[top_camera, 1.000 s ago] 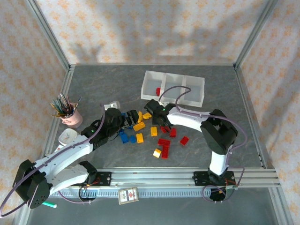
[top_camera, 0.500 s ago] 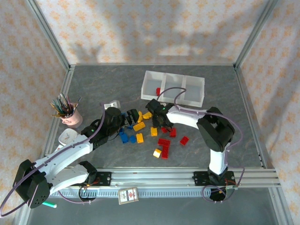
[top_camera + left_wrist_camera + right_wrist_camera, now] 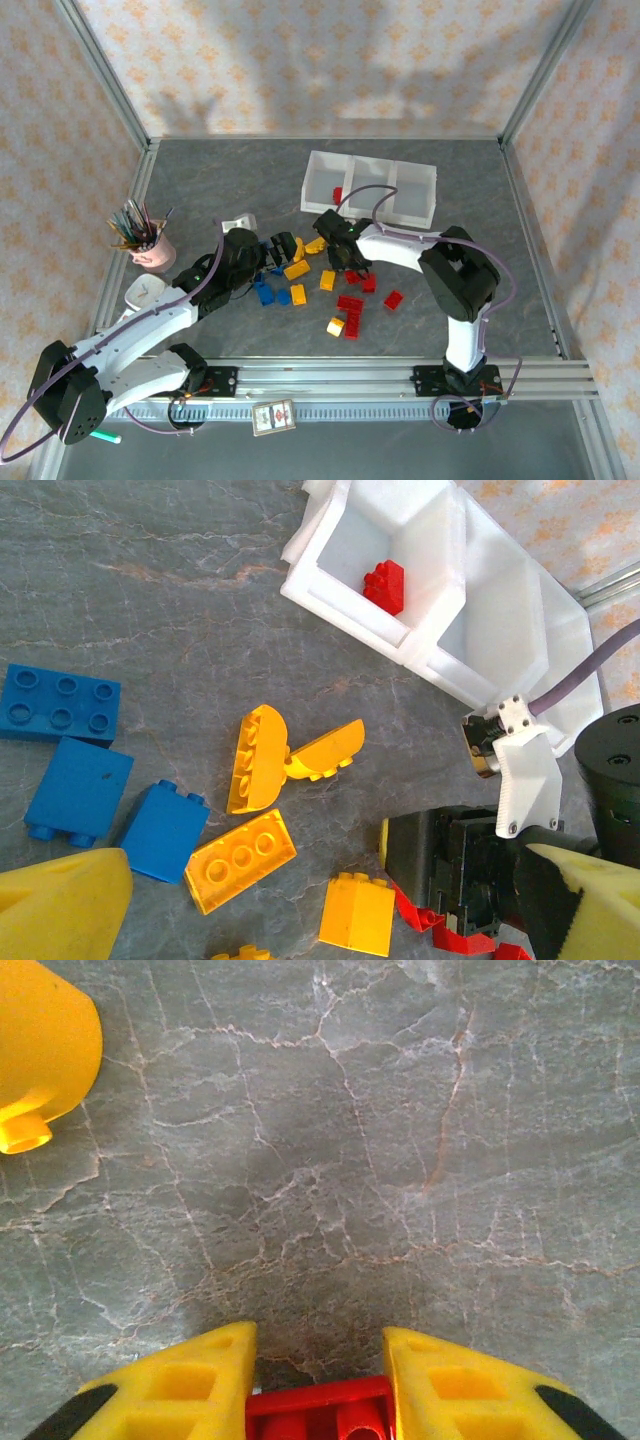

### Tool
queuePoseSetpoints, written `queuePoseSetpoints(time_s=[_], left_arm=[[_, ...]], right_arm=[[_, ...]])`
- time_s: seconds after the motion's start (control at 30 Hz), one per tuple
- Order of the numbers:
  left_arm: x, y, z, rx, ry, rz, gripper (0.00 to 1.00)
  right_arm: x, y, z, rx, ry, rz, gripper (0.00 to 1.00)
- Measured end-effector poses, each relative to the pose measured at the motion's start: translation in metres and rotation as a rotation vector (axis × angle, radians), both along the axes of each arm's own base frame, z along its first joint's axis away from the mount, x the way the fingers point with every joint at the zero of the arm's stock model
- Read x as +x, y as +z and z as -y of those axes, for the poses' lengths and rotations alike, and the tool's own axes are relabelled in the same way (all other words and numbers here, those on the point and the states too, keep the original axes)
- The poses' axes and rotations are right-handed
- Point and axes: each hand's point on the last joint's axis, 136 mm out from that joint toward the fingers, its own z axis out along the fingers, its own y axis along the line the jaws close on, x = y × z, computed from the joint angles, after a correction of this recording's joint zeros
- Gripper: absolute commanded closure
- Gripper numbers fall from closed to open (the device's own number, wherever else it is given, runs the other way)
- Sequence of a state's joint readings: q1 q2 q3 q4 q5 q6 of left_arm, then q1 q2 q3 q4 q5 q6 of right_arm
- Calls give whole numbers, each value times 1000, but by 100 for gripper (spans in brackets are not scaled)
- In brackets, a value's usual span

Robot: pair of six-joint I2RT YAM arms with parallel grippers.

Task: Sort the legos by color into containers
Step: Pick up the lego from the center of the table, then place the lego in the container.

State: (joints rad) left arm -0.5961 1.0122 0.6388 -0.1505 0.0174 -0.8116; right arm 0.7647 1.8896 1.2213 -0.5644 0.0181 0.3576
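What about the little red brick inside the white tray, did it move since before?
No. The red brick sits in the same spot in the left bin of the white tray, which has not shifted on the table either.

small plastic bricks [image 3: 297, 269] lie on the grey desk [image 3: 220, 180] before the white three-bin plastic tray [image 3: 415, 196], one red brick [image 3: 338, 194] in its left bin.
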Motion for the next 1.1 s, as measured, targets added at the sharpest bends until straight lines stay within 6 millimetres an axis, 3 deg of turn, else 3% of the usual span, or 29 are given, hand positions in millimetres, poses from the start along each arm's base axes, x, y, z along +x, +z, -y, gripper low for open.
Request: queuePoseSetpoints(time_s=[0.17,0.3,0.63,0.7,0.83,1.1], left_arm=[[0,0,0,0,0,0,1],[0,1,0,-1,0,2,1],[15,20,9,-19,5,40,1],[20,22,11,-15,5,46,1],[32,26,15,-9,16,65,1],[50,28,1,-12,71,90,1]], right_arm=[[2,7,0,4,1,10,73],[17,30,-4,32,-17,58,74],[108,130,-9,189,-153,327,74],[128,143,-12,216,-175,376,74],[165,147,-24,240,-202,442,74],[208,115,-50,233,-208,466,71]])
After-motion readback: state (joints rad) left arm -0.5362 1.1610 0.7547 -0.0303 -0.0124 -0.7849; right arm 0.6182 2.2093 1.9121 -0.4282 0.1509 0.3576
